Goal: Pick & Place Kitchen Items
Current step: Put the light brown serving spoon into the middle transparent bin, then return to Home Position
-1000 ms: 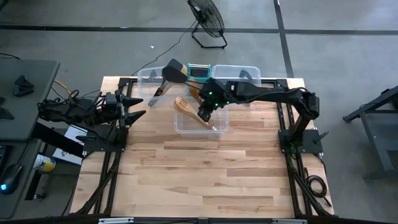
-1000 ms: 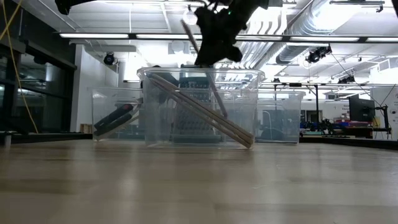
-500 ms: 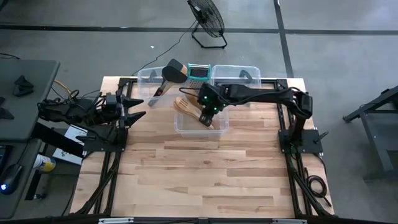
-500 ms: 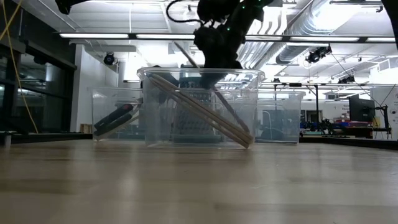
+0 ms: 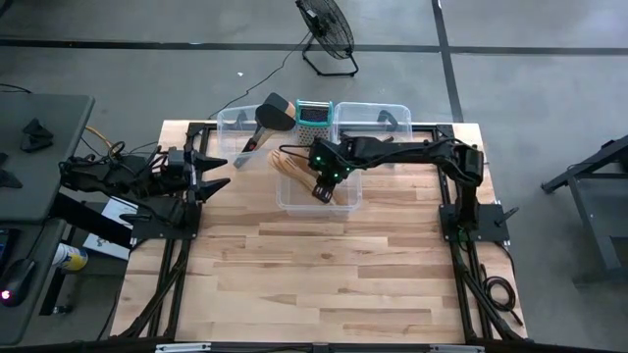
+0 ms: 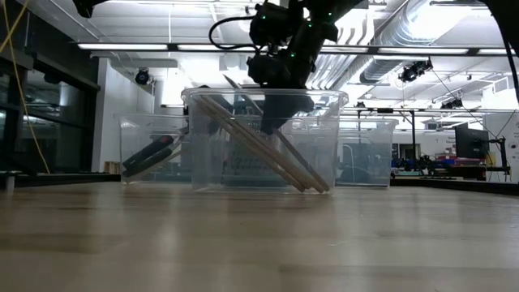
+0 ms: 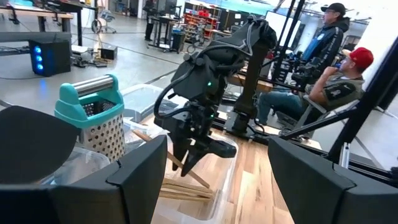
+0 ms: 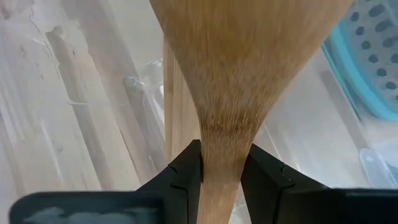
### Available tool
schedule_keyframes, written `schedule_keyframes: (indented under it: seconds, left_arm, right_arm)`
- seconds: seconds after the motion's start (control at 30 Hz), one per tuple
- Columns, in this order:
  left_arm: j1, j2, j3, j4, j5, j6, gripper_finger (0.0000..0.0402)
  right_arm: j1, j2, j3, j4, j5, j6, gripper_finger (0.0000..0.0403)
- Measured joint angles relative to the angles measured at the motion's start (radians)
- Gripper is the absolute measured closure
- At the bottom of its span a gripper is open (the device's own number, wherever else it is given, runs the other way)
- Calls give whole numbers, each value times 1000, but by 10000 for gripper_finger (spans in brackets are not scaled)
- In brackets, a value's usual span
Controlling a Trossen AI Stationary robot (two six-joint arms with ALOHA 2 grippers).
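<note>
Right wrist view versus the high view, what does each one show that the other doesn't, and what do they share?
Only the right wrist view shows the grip up close: the right end effector has its fingers clamped on the neck of a wooden utensil.

Only the high view shows the layout: the left end effector waiting open at the table's left edge, a black turner, and a floor fan.

Both show the front clear bin and the teal-topped grater.

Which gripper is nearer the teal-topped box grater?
Right. The right gripper is over the front clear bin, just in front of the grater; the left gripper waits at the table's left edge.
</note>
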Motion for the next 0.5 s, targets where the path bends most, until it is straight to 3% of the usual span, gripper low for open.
schedule_keyframes:
  seconds: [0.5]
  left_arm:
    - [0,0,0,2,9,-49,126]
  right_arm:
    - [2,-2,0,-21,-29,19,263]
